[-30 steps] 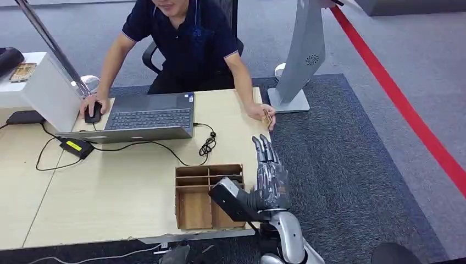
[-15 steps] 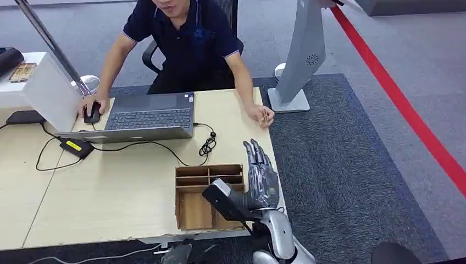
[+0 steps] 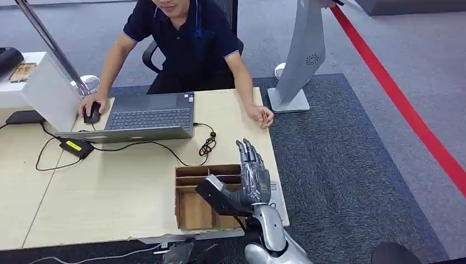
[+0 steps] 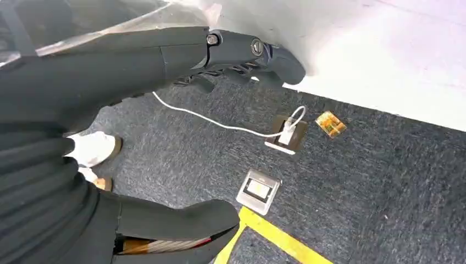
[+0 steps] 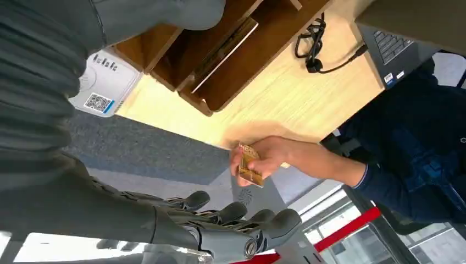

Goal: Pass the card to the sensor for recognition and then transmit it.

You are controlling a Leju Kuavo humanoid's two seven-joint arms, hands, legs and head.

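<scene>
Right wrist view — person's hand (image 5: pixel 269 159) holds card (image 5: pixel 248 165).

**A:** where's the card (image 5: pixel 250 165) rn?

**B:** A person's hand (image 5: pixel 267 158) has it, pinched in the fingers at the far right corner of the table (image 3: pixel 126 187). Small, brownish-gold, tilted on edge.

**A:** and the sensor (image 5: pixel 105 82)?

**B:** White flat box with a QR sticker, lying at the table's near right edge, just beside the wooden organizer (image 3: pixel 193 209). Card and sensor are well apart.

floor: grey carpet (image 3: pixel 340 165), red stripe (image 3: pixel 406 110) | furniture: light wooden desk (image 3: pixel 110 192), office chair (image 3: pixel 149 55)
</scene>
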